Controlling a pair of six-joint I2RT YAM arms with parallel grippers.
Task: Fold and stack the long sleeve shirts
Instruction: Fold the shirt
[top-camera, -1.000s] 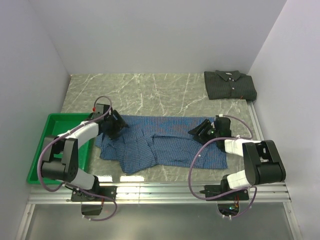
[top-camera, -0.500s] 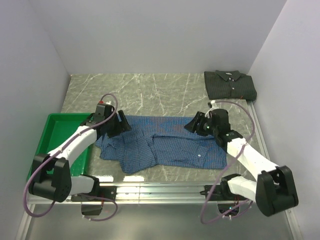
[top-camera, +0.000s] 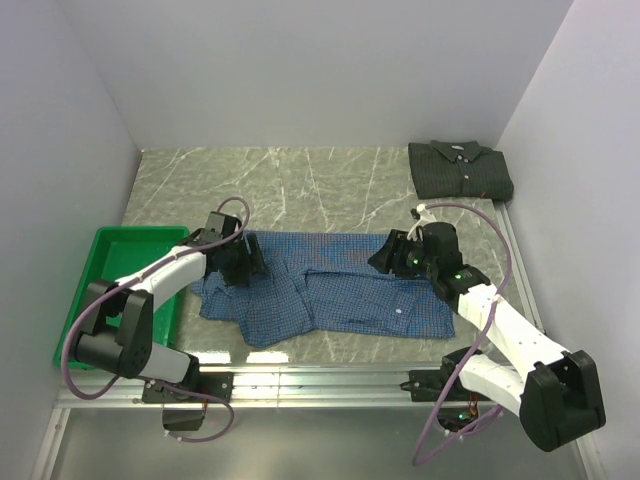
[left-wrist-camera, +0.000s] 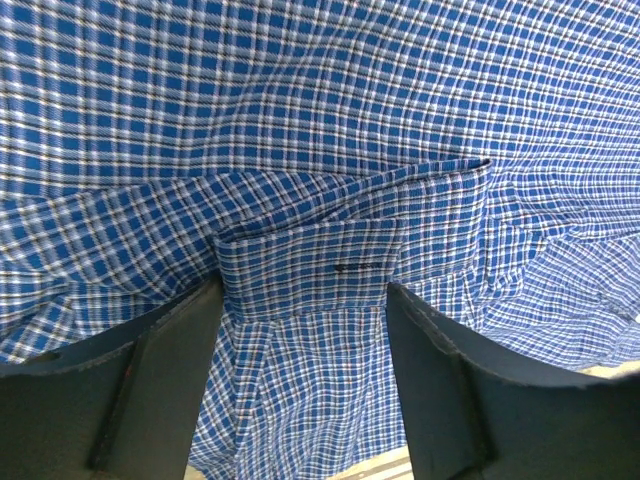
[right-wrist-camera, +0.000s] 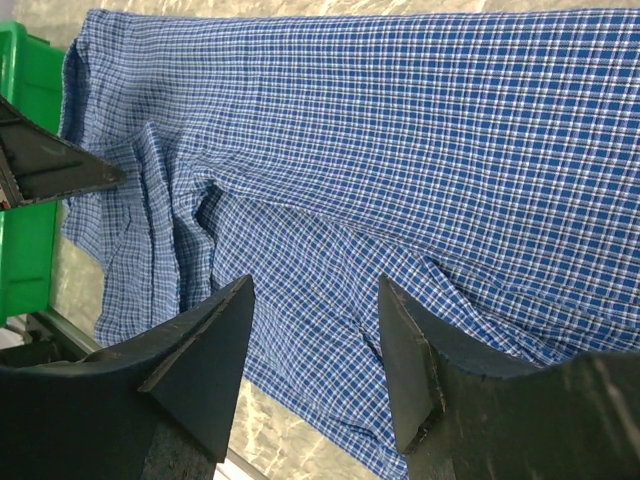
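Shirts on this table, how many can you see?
2. The blue checked shirt lies spread at the near middle. The dark shirt sits folded at the far right corner. No other shows, though the green tray is partly hidden.

The blue shirt (left-wrist-camera: 350, 130) is cropped by the left wrist view's edges.

A green plastic tray (top-camera: 115, 250) is sitting at the left edge of the grey marbled surface (top-camera: 320, 190), with pale walls (top-camera: 300, 70) enclosing three sides.
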